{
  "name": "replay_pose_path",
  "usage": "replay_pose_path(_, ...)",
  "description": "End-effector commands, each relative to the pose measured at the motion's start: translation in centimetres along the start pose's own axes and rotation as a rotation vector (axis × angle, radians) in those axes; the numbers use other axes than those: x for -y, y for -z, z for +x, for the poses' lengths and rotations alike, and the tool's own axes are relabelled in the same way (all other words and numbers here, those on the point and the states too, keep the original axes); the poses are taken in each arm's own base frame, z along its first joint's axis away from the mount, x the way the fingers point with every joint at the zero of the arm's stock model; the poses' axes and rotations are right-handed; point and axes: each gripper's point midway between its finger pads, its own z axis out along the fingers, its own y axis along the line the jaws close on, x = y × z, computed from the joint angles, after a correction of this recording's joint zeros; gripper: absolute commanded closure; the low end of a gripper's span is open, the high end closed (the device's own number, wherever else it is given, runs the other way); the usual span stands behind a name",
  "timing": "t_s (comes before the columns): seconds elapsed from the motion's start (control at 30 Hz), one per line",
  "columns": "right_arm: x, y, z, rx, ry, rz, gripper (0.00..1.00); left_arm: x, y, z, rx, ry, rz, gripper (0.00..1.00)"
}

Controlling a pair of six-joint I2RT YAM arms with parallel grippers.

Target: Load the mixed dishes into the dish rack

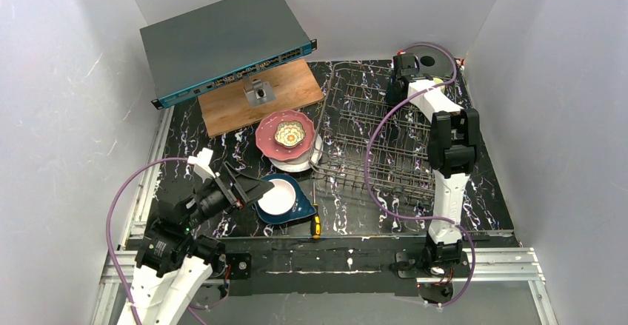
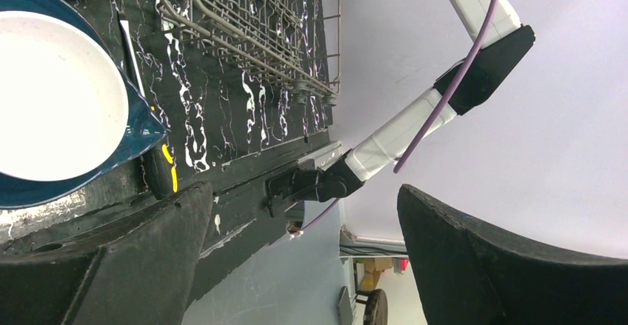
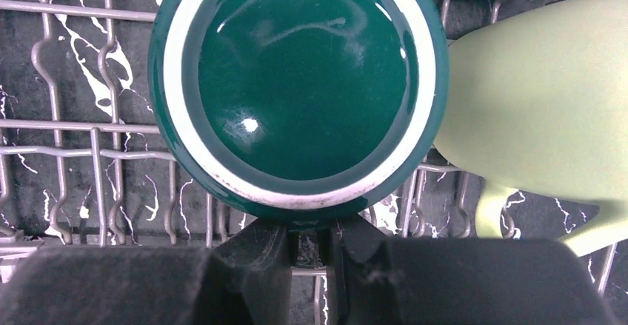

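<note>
The dish rack [image 1: 374,143] stands right of centre. At its far end my right gripper [image 3: 312,240] is shut on the handle of the dark teal mug [image 3: 296,81], which stands bottom-up on the wires. The pale yellow-green mug [image 3: 540,110] lies just right of it in the rack. My left gripper [image 1: 250,190] hangs open and holds nothing, just left of the dark blue plate [image 1: 296,210], which carries the white plate [image 1: 278,198]. Further back, the pink plate [image 1: 268,138] holds the flower-shaped dish [image 1: 289,134] and rests on the white bowl [image 1: 296,165].
A yellow-and-black screwdriver [image 1: 315,220] lies between the blue plate and the rack. A wooden board [image 1: 244,103] with a small metal block, and a flat grey box [image 1: 222,36], stand at the back left. White walls close in on three sides.
</note>
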Motion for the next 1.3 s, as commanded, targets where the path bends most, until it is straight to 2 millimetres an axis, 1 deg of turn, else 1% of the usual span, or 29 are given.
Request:
replay_pose_path(0.0, 0.1, 1.2, -3.8, 0.085, -0.008, -0.006, 0.80, 0.7, 0.9, 0.0, 0.016, -0.008, 0.010, 0.05)
replay_pose_path(0.23, -0.1, 1.1, -3.6, 0.065, 0.002, -0.017, 0.62, 0.5, 1.5, 0.1, 0.022, -0.015, -0.009, 0.05)
replay_pose_path(0.33, -0.3, 1.6, -3.9, 0.061, 0.010, -0.036, 0.55, 0.4, 1.6, 0.1, 0.022, -0.015, -0.015, 0.05)
replay_pose_path(0.43, -0.5, 2.7, -4.4, 0.065, 0.010, -0.054, 0.50, 0.4, 1.6, 0.2, 0.021, -0.011, -0.019, 0.05)
replay_pose_path(0.6, 0.0, 5.4, -5.7, 0.089, -0.017, -0.063, 0.45, 0.2, 1.5, 0.2, 0.018, -0.005, -0.024, 0.05)
replay_pose_path(0.7, 0.1, 7.1, -5.6, 0.087, -0.052, -0.070, 0.43, 0.0, 1.6, 0.3, 0.017, -0.003, -0.029, 0.05)
replay_pose_path(0.87, 0.0, 9.7, -4.9, 0.086, -0.119, -0.104, 0.38, -0.2, 1.7, 0.5, 0.016, 0.009, -0.035, 0.05)
replay_pose_path(0.9, -0.2, 10.2, -4.8, 0.087, -0.135, -0.116, 0.08, -0.3, 1.7, 0.5, 0.016, 0.013, -0.038, 0.05)
replay_pose_path(0.93, -0.3, 10.7, -4.6, 0.088, -0.142, -0.127, 0.03, -0.4, 1.7, 0.6, 0.015, 0.015, -0.040, 0.05)
replay_pose_path(1.03, -0.7, 12.4, -4.1, 0.098, -0.145, -0.152, 0.02, -0.7, 1.6, 0.7, 0.013, 0.022, -0.046, 0.05)
replay_pose_path(1.13, -1.1, 14.5, -3.5, 0.116, -0.143, -0.171, 0.02, -0.9, 1.5, 0.8, 0.009, 0.026, -0.050, 0.05)
replay_pose_path(1.23, -2.2, 17.2, -2.5, 0.143, -0.122, -0.205, 0.02, -1.2, 1.4, 0.9, 0.009, 0.031, -0.055, 0.05)
replay_pose_path(1.27, -3.0, 18.2, -2.0, 0.159, -0.104, -0.224, 0.02, -1.3, 1.4, 0.9, 0.009, 0.032, -0.059, 0.05)
